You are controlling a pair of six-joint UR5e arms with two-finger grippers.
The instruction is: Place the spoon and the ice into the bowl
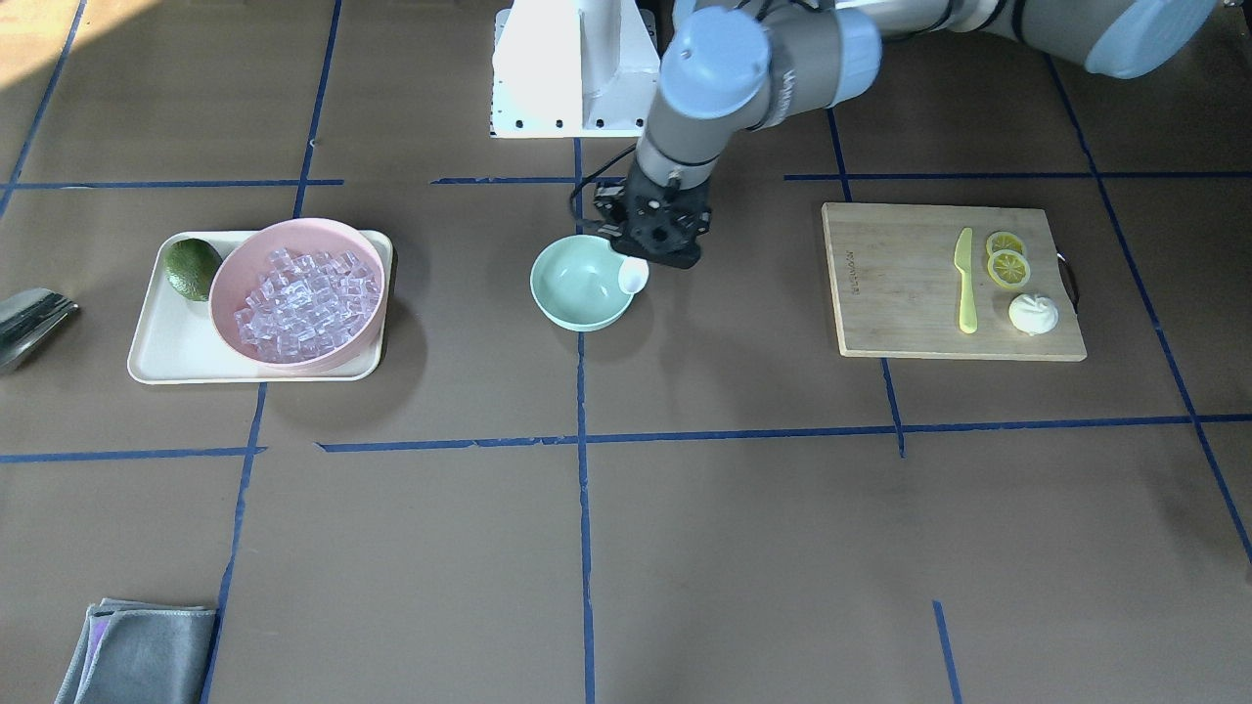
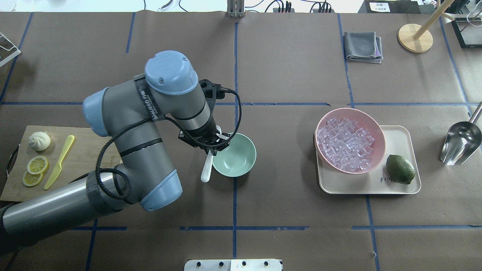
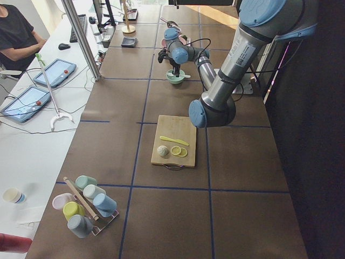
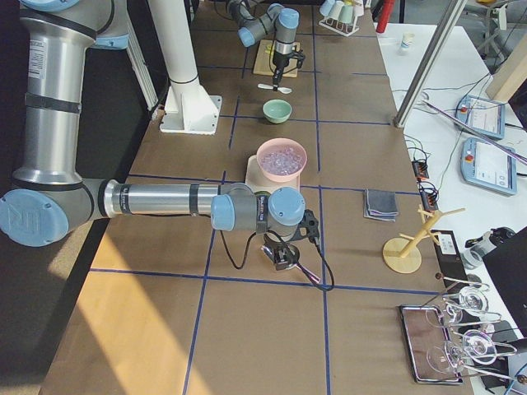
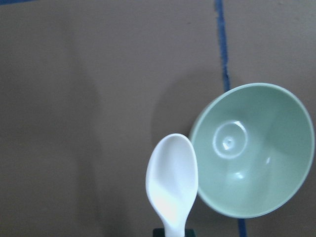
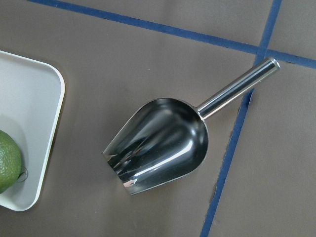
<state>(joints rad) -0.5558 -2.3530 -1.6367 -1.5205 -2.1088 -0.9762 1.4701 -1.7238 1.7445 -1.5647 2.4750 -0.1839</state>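
The mint-green bowl [image 1: 577, 288] [image 2: 237, 158] [image 5: 256, 158] stands empty at the table's middle. My left gripper [image 1: 657, 244] [image 2: 214, 145] is shut on the handle of the white spoon [image 2: 206, 171] [image 5: 172, 180] and holds it just beside the bowl. The spoon's scoop [image 1: 633, 277] hangs at the bowl's rim, outside it in the left wrist view. The ice [image 1: 303, 303] [image 2: 346, 145] fills the pink bowl [image 2: 350, 111]. My right gripper [image 4: 280, 255] shows only in the exterior right view, over the table near the metal scoop; it is open.
The pink bowl and a lime [image 2: 400, 169] sit on a cream tray [image 2: 395, 186]. A metal scoop [image 2: 460, 143] [image 6: 158, 143] lies beside the tray. A cutting board [image 2: 86, 150] holds a yellow knife [image 2: 59, 162], lemon slices and a white bun [image 2: 39, 140]. A grey cloth [image 2: 363, 46] lies far off.
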